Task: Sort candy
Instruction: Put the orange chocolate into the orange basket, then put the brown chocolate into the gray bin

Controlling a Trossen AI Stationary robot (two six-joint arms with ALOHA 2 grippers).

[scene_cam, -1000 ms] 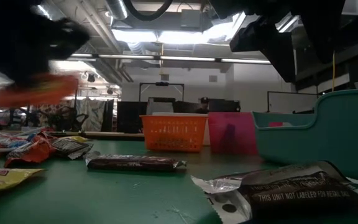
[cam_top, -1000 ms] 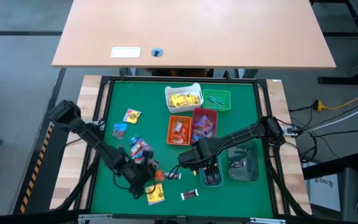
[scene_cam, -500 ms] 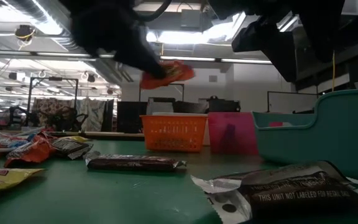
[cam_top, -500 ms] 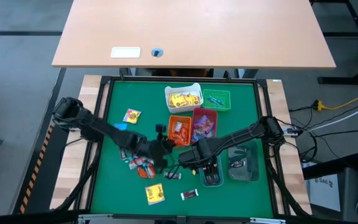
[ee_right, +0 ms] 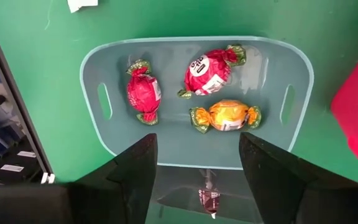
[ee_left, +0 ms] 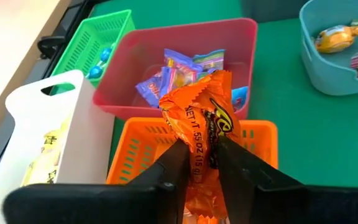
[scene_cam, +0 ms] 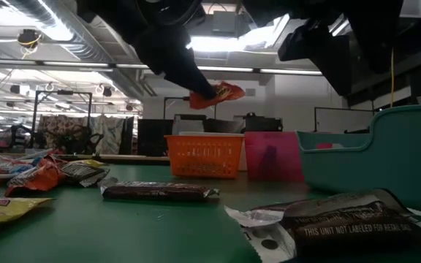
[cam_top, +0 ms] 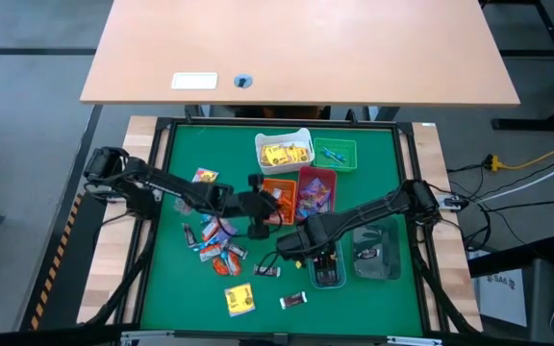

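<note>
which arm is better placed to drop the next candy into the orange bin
The left. The left gripper is shut on an orange candy and hangs right over the orange bin. The right gripper is open and empty, off over the pale blue bin.

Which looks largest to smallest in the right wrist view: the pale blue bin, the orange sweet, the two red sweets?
1. Pale blue bin, clearly largest.
2. Red sweet with the white label.
3. Orange sweet and the other red sweet: too alike to rank.
</note>
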